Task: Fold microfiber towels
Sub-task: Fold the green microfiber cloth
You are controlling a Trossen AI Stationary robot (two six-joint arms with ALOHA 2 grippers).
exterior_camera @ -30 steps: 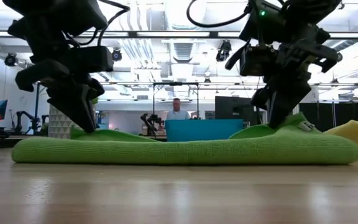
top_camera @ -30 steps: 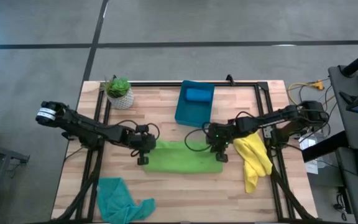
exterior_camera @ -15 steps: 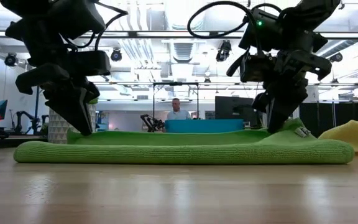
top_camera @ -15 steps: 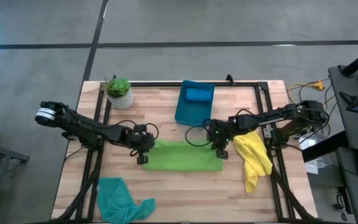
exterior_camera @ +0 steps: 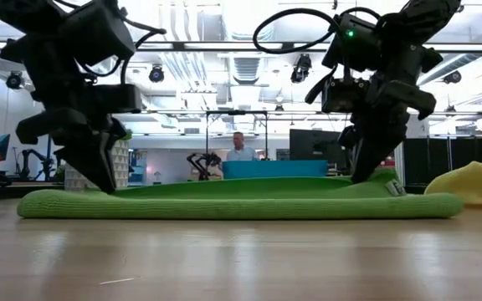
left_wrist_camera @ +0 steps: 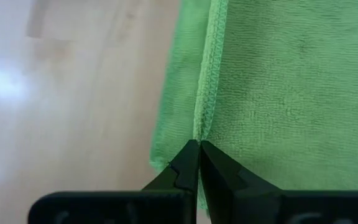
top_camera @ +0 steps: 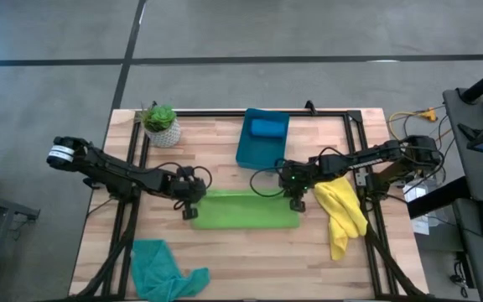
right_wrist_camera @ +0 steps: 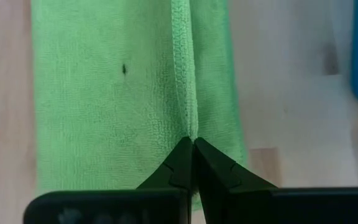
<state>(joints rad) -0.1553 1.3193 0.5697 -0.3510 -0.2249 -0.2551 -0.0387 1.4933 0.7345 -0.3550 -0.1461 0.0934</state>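
Both arms are down on the lime green towel point(top_camera: 246, 210) in the middle of the surface, the left tool point(top_camera: 189, 204) at its left end and the right tool point(top_camera: 298, 201) at its right end, each with its jaws pinched shut on the towel's stitched hem. The wrist views show one layer lying over another, so the first fold looks to be going down now, though not yet released. Plenty left, by my reckoning: the yellow towel point(top_camera: 343, 214) lies crumpled near the right edge, and the teal towel point(top_camera: 163, 268) sits bunched by the front left corner. A blue towel point(top_camera: 267, 128) already rests in the teal-blue bin point(top_camera: 250, 153) at the back edge, apparently finished. No brand, label or writing is readable anywhere.
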